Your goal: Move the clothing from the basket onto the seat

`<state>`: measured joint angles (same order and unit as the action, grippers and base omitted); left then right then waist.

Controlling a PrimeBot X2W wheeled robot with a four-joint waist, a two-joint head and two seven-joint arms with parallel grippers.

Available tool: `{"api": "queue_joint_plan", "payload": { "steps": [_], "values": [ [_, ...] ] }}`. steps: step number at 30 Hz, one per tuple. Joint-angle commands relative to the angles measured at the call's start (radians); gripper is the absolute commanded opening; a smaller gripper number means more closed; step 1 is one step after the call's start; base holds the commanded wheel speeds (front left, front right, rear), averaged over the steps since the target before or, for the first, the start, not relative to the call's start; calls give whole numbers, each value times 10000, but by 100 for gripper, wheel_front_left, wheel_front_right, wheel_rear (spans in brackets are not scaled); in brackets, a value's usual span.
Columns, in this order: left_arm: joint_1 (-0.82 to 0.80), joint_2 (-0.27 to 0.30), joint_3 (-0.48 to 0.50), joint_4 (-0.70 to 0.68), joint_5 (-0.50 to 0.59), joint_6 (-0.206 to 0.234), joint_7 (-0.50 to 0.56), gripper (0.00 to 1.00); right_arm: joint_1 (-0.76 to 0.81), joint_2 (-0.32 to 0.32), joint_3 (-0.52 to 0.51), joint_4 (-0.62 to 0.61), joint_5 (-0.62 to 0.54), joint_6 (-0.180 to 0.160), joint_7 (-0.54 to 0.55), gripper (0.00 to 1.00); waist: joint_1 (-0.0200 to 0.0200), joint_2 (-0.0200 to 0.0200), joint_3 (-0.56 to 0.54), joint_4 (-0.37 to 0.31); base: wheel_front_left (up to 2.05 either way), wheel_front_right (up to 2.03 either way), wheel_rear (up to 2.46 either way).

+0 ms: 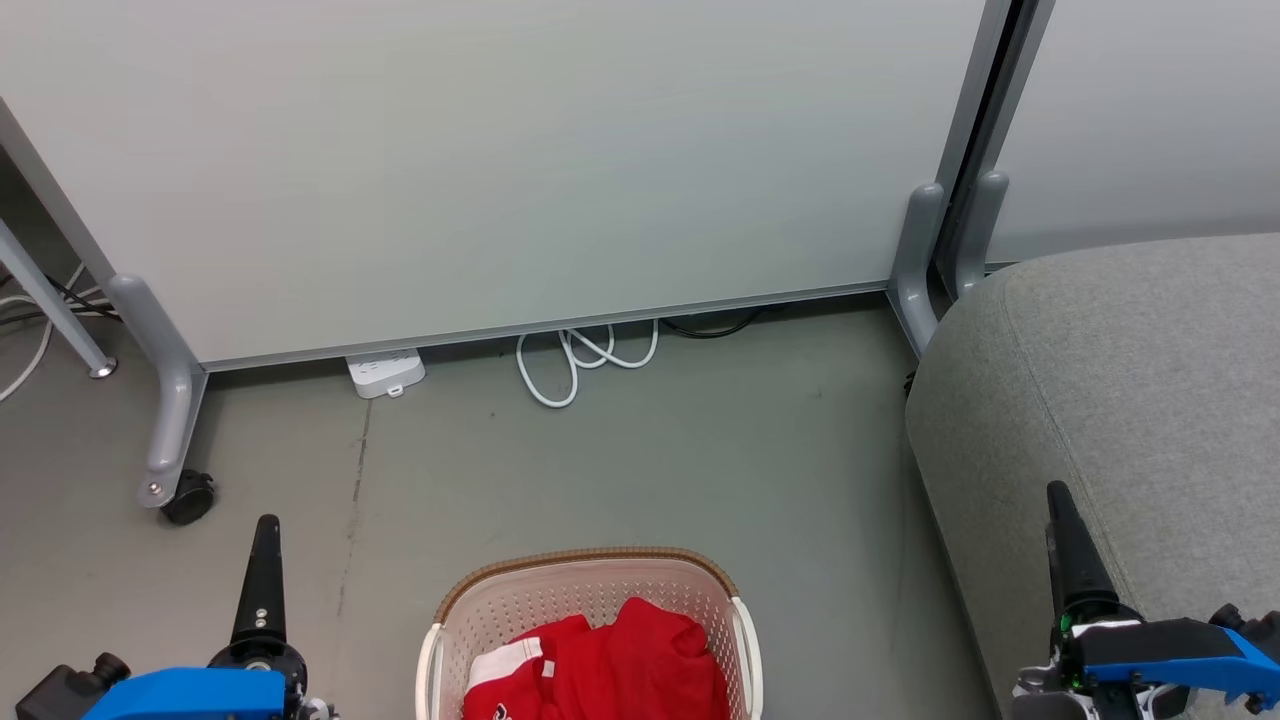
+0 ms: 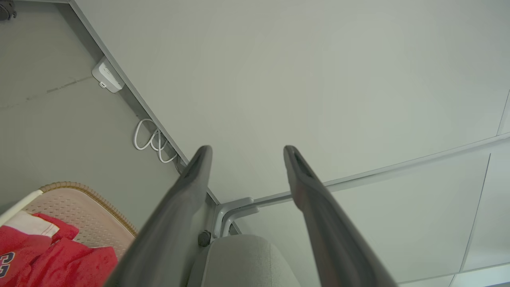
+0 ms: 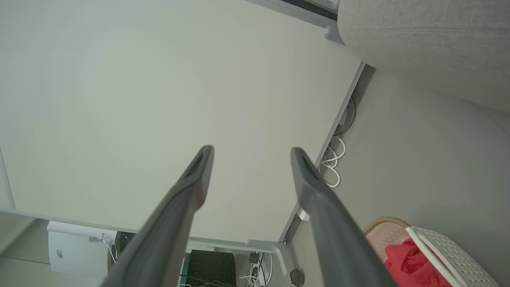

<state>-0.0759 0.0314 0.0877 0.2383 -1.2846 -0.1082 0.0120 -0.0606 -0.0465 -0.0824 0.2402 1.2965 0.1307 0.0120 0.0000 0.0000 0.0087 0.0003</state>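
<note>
The basket (image 1: 590, 556), cream with a brown woven rim, stands on the floor at the bottom middle of the head view. The red clothing (image 1: 625, 660) with white trim lies bunched inside it. The grey seat (image 1: 1130, 380) fills the right side. My left gripper (image 1: 266, 530) hangs at the lower left, left of the basket, and the left wrist view shows it (image 2: 247, 151) open and empty. My right gripper (image 1: 1060, 500) sits at the lower right over the seat's front edge; the right wrist view shows it (image 3: 252, 153) open and empty too.
A pale partition panel (image 1: 500, 150) on grey feet with a caster (image 1: 188, 497) closes off the far side. A white power strip (image 1: 385, 373) and a looped white cable (image 1: 580, 360) lie at its base. Grey floor (image 1: 650, 460) stretches between panel and basket.
</note>
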Motion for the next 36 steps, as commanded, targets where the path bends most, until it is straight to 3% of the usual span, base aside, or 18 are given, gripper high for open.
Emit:
{"api": "queue_joint_plan", "payload": {
  "steps": [1,16,36],
  "values": [
    [-299,109,-99,-256,588,56,-149,100,-245,-29,112,-233,-578,0,-147,100,0,0,6,1,0,0,0],
    [-307,135,-788,-126,3625,389,-715,100,-143,-34,772,-128,-3484,0,-717,100,0,0,18,17,0,0,0],
    [-339,164,-1253,87,6468,533,-1383,100,-31,-41,1098,137,-6124,0,-1388,100,0,0,16,39,0,0,0]
  ]
}}
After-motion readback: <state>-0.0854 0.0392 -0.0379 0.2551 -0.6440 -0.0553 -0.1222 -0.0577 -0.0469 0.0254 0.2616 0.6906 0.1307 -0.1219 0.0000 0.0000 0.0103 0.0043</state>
